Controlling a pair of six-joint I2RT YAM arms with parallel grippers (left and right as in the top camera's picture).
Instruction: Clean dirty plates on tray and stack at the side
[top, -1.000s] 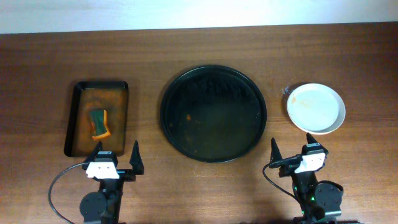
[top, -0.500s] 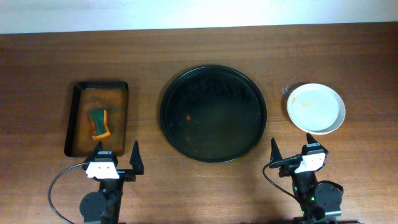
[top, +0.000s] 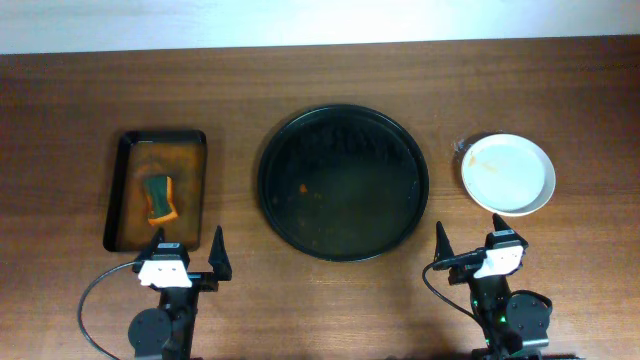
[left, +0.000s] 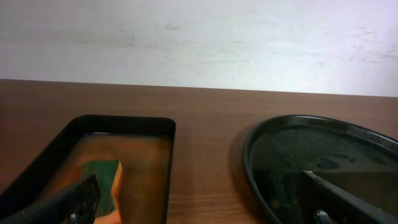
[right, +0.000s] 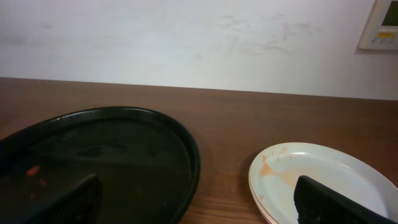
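The large round black tray lies at the table's middle with no plate on it, only small orange-red specks. It also shows in the left wrist view and the right wrist view. A stack of white plates sits to the tray's right; the top plate has faint orange smears. I cannot tell how many plates are stacked. My left gripper is open and empty near the front edge. My right gripper is open and empty, just in front of the plates.
A small rectangular dark tray with brownish liquid stands at the left and holds a green and orange sponge. The sponge also shows in the left wrist view. A pale wall runs behind the table's far edge.
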